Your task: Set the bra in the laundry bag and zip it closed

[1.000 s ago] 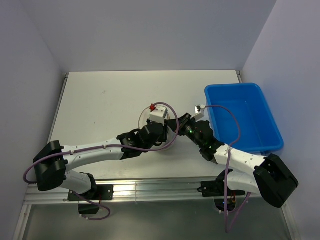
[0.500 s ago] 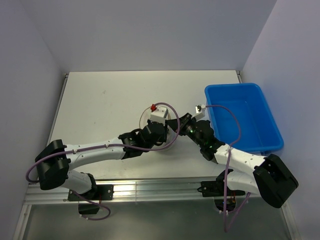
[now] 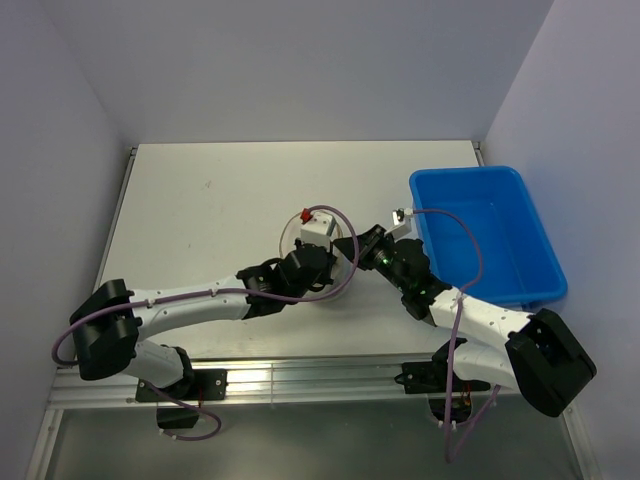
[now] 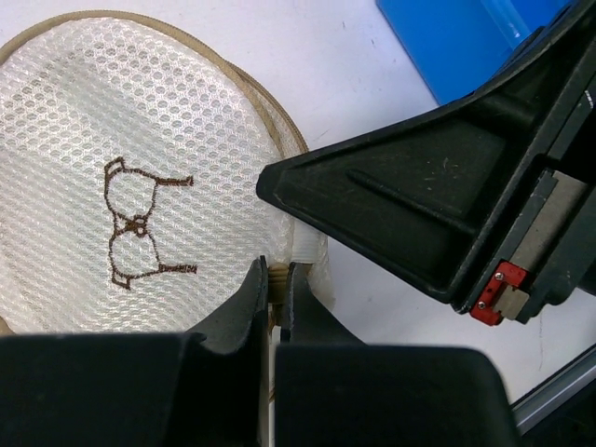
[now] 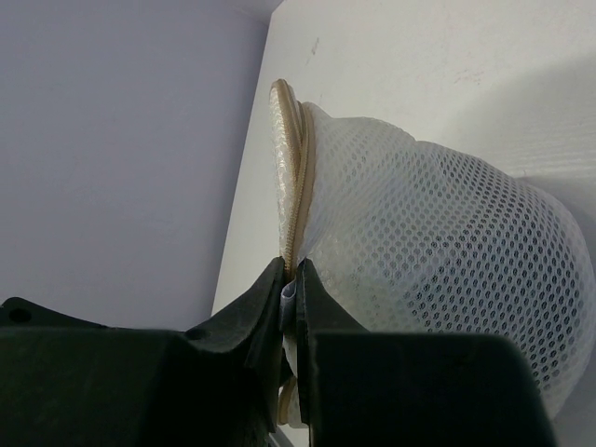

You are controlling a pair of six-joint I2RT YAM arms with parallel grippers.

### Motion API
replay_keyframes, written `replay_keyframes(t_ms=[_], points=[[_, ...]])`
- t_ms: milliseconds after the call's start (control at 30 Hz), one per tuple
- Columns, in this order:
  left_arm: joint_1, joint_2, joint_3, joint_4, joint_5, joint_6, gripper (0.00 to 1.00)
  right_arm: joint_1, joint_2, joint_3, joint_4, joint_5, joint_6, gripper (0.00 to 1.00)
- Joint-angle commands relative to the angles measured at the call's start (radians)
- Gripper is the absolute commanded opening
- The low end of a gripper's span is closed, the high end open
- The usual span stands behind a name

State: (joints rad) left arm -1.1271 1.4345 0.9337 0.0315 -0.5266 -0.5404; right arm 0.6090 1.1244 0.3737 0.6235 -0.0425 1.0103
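**A:** Top external view, big to small: worktop, blue bin at right, laundry bag mid-worktop. Any bra in sight?

**B:** None showing. It's probably inside the bulging mesh.

**A:** So we're zipping?

**B:** I'd say so. The right end effector is pressed onto the bag's rim seam. The left end effector pinches a small tan piece there — likely the zip pull. Next, drag it round the rim while the right braces.

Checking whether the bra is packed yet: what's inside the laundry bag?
The laundry bag bulges, its mesh pale throughout, but its contents cannot be made out through it. From above, the lid with its dark stitched mark covers the inside.
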Motion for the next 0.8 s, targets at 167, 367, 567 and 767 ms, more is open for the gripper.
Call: replay_keyframes(t_ms=[167, 367, 567, 767], points=[[0.006, -0.114, -0.079, 0.028, 0.017, 0.005, 0.00, -0.077, 0.057, 0.079, 0.077, -0.054, -0.007, 0.00], [0.006, -0.204, -0.180, -0.013, -0.041, -0.035, 0.00, -0.144, 0.132, 0.139, 0.071, -0.117, -0.024, 0.00], [0.007, -0.316, -0.230, -0.085, -0.110, -0.052, 0.00, -0.169, 0.164, 0.165, 0.053, -0.138, -0.047, 0.00], [0.007, -0.416, -0.230, -0.182, -0.202, -0.050, 0.00, -0.183, 0.299, 0.336, -0.048, -0.177, -0.166, 0.00]])
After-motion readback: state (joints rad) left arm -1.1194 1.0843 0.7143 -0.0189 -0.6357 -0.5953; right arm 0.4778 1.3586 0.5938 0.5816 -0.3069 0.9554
